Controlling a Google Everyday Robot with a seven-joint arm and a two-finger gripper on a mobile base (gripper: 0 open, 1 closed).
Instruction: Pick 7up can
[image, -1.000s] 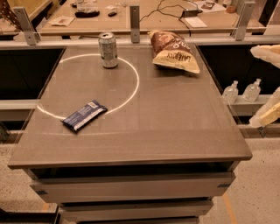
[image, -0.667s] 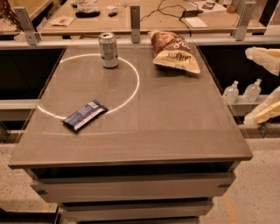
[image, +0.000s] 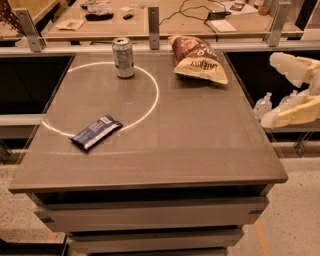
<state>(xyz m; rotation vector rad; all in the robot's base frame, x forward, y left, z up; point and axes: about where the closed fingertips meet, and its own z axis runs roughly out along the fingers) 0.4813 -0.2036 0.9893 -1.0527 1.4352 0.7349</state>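
Silvery-grey thin metal: in the camera view, the small upright 7up can is standing at eleven o'clock on the grey-brown tabletop, well apart from the crumpled brown-and-yellow chip bag at one o'clock. The cream-coloured two-finger gripper is hovering off the table's three o'clock edge, its fingers spread wide and holding nothing. The can is likely light, smooth and easily dented (and tippy), so a gentle squeeze across its mid-body is looking safest.
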